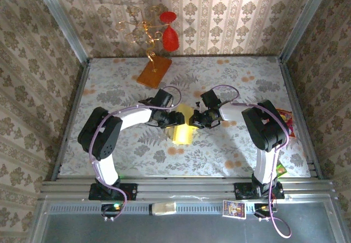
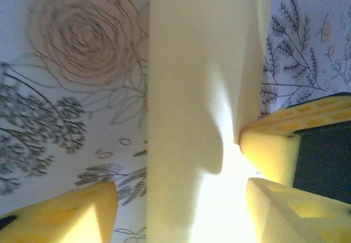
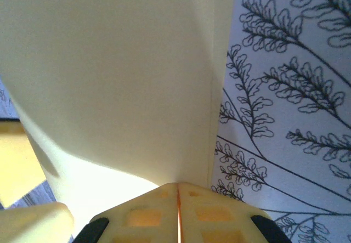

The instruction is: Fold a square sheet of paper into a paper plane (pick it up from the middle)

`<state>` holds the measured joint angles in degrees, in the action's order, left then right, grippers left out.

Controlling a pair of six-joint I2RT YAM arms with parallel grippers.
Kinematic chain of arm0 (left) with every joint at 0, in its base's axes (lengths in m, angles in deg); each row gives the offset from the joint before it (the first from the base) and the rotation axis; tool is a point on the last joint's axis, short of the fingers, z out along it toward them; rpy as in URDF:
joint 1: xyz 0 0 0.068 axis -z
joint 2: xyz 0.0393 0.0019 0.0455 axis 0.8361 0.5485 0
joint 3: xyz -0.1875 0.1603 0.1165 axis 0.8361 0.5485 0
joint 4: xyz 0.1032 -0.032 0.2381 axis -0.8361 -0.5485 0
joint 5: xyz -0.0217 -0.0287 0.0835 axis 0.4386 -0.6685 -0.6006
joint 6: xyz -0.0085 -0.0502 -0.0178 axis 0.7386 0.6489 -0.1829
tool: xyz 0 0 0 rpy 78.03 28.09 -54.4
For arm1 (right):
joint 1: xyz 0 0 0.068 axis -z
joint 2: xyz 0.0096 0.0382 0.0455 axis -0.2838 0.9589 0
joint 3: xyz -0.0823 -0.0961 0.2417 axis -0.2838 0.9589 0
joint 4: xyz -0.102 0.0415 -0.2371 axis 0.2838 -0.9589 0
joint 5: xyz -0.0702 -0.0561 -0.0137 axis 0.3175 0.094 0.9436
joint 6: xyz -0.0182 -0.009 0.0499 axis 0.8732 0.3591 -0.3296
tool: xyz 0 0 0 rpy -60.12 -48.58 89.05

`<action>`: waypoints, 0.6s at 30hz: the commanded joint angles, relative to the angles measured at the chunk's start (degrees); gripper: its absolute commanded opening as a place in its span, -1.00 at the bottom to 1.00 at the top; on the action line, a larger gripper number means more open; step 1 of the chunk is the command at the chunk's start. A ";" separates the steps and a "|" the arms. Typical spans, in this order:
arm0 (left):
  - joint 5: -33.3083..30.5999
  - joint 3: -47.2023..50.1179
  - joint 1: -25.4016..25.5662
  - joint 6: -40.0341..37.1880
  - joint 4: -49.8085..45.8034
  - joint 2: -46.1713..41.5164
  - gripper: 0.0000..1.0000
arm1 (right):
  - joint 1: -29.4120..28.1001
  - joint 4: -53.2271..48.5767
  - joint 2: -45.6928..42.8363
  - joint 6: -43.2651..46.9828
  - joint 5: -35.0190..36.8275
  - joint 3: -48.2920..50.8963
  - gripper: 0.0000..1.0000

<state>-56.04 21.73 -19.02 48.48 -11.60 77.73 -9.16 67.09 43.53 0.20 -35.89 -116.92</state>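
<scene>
The square sheet of paper (image 1: pixel 182 126) is pale yellow, folded into a narrower strip, and sits mid-table between both grippers. My right gripper (image 1: pixel 194 119) is shut on the sheet's right edge. In the right wrist view its closed tips (image 3: pixel 177 187) pinch the paper (image 3: pixel 120 78), which rises in a curve off the cloth. My left gripper (image 1: pixel 176 117) is open at the sheet's left side. In the left wrist view its gripper (image 2: pixel 181 213) straddles the paper strip (image 2: pixel 197 78), with one finger (image 2: pixel 66 218) on each side. The right gripper's yellow finger shows beside the strip.
An orange-brown slab (image 1: pixel 154 70) bearing gold wire and red ornaments (image 1: pixel 170 37) stands at the back left of centre. Colourful packets (image 1: pixel 285 120) lie at the table's right edge. A small card (image 1: pixel 234 208) rests on the near rail. Metal frame rails border the floral cloth (image 1: pixel 236 150).
</scene>
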 commanded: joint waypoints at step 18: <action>-1.26 -0.95 0.08 -6.55 -5.73 6.61 -0.37 | 3.00 -2.42 -10.39 -2.23 4.65 0.41 -0.31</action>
<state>-56.65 20.13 -19.35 43.96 -15.08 80.61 -7.56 65.58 38.24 -0.57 -35.12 -116.86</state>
